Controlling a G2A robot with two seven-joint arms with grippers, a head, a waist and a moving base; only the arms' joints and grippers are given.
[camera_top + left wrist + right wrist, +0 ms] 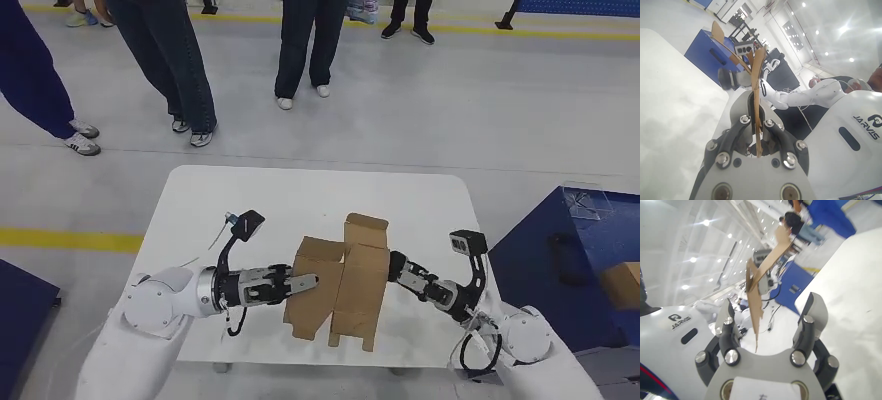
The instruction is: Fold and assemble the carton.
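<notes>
The white table [200, 200] lies beneath the carton [355, 290], which takes up the middle of the half nearer the robot. The carton is plain brown cardboard, only partly opened, its panels creased into a shallow fold with a flap standing out at the far end and notched flaps at the near end. Its lower edge hangs clear of the table. A blue cabinet [560, 260] stands off to the carton's right, clear of it. The left claw [755, 96] is at the carton's left edge, clenched tight on the cardboard, with the sheet running edge-on between its two pads. The right claw [770, 300] is at the carton's right side, released, its fingers [815, 306] spread wide. The carton's edge hangs in the gap between them, touching neither one.
</notes>
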